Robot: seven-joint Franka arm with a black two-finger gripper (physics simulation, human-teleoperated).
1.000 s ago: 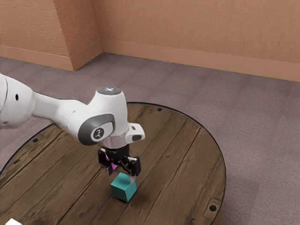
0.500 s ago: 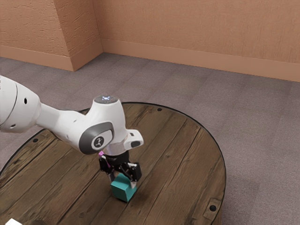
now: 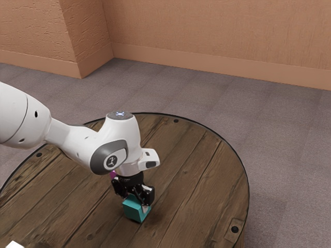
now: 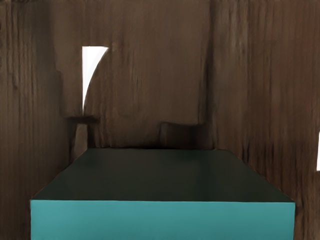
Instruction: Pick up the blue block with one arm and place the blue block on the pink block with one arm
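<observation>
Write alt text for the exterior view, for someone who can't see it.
The hand of a white robot arm sits low over a blue block on a round wooden table. A sliver of the pink block shows just behind the hand; grey carpet and orange walls surround the table.

I see a round table (image 3: 207, 170) made of dark wood planks, with a thin black rim. Small round bolts (image 3: 235, 229) sit near its edge. Under the table, the floor (image 3: 279, 119) is grey carpet. On the far side stands an orange-brown wall (image 3: 217, 26) with a skirting strip (image 3: 217, 64) along its bottom. Part of the wall sticks out at the exterior view's left. Something small and white (image 3: 11, 244) peeks in at the near corner on that side.
</observation>
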